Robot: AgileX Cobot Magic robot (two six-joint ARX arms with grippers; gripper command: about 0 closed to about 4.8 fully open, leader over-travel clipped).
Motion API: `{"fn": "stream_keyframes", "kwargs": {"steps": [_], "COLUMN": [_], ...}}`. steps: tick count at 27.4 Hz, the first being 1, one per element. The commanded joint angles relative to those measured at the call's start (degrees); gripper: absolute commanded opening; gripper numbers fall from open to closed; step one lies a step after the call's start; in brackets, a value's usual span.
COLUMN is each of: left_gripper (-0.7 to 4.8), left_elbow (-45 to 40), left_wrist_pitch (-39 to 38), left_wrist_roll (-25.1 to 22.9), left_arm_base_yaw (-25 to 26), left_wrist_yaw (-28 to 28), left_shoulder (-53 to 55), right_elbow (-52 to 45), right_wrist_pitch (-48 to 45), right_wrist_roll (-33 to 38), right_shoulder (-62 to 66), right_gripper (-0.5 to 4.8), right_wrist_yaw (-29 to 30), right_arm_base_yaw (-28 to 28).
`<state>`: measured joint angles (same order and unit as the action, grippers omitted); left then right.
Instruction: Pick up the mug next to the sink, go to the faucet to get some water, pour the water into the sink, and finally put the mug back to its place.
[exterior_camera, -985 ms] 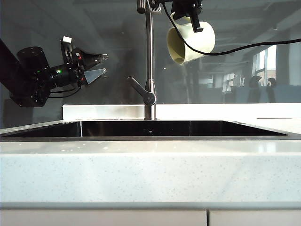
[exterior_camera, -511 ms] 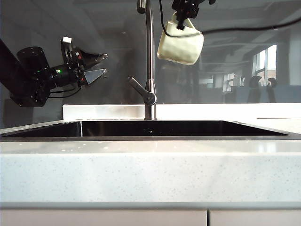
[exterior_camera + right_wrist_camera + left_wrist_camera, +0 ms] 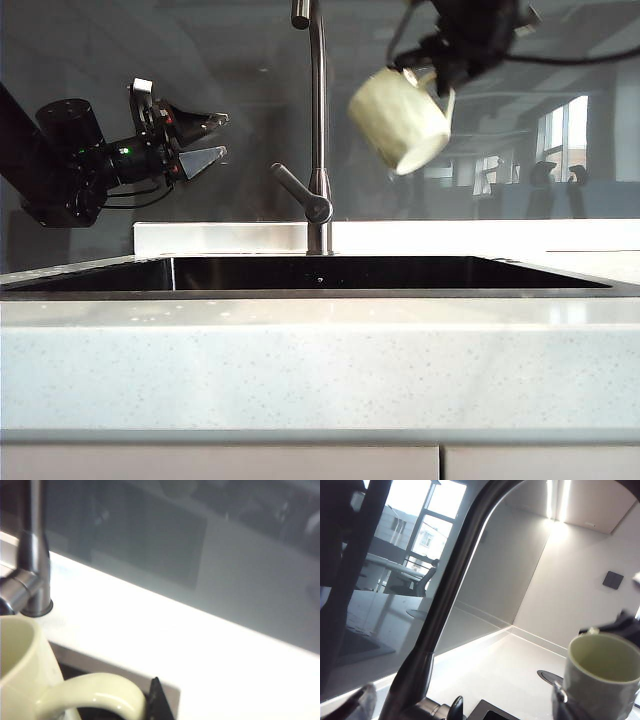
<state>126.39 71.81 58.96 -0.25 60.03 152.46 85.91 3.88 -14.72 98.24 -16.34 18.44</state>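
Pale cream-green dimpled ceramic mug [image 3: 400, 118], gripped by right gripper [image 3: 447, 68], leans, mouth upward, over black-walled sink [image 3: 320, 273]; left gripper [image 3: 205, 140] hangs open.

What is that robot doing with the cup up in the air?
The right gripper is holding the mug by its handle, high above the sink and just right of the faucet. The mug is leaning, with its mouth upward. The left gripper waits open in the air on the other side, holding nothing.

Black arms, grey-tipped left claw [image 3: 205, 140]
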Motion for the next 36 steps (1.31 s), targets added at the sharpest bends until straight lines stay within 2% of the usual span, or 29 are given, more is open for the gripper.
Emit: {"fn": "stream_keyframes", "kwargs": {"steps": [1,3,5,7,13,16,19,27,30,32,36], "left_gripper": [4.79,4.79,4.79,4.79,4.79,4.79,4.79,4.79,4.79,4.79,4.79], "left_elbow": [0.1,0.1,0.1,0.1,0.1,0.1,0.1,0.1,0.1,0.1,0.1], "left_wrist_pitch": [0.7,0.7,0.7,0.7,0.7,0.7,0.7,0.7,0.7,0.7,0.7], "left_wrist_roll": [0.3,1.1,1.3,1.3,1.3,1.3,1.4,1.5,1.5,1.5,1.5], "left_arm_base_yaw": [-0.1,-0.2,-0.3,-0.4,-0.6,-0.9,-1.1,-1.2,-1.2,-1.2,-1.4], "left_wrist_yaw": [0.3,0.3,0.4,0.4,0.3,0.3,0.4,0.7,0.7,0.7,0.7], "left_shoulder": [-0.4,-0.4,-0.4,-0.4,-0.4,-0.4,-0.4,-0.4,-0.4,-0.4,-0.4], "right_elbow": [-6.9,-12.9,-24.2,-29.2,-40.9,-45.7,-49.2,-55.2,-56.0,-56.0,-56.0], "right_wrist_pitch": [-10.7,-16.6,-28.2,-32.9,-46.4,-53.5,-57.0,-63.7,-64.3,-64.3,-65.9], "right_wrist_roll": [9.2,13.2,20.8,23.1,23.6,21.0,17.6,17.5,17.4,14.2,14.0], "right_shoulder": [-3.1,-4.9,-8.0,-9.1,-10.8,-10.7,-10.7,-10.7,-10.6,-10.2,-8.4], "right_gripper": [-0.06,-0.06,-0.06,-0.06,-0.06,-0.06,-0.06,-0.06,-0.06,-0.06,-0.06], "right_wrist_yaw": [2.4,2.4,3.5,4.0,4.7,4.7,4.6,6.8,9.4,10.8,11.3], "right_arm_base_yaw": [-2.2,-4.0,-7.7,-9.7,-13.8,-15.5,-17.4,-23.6,-24.6,-24.7,-24.7]}}
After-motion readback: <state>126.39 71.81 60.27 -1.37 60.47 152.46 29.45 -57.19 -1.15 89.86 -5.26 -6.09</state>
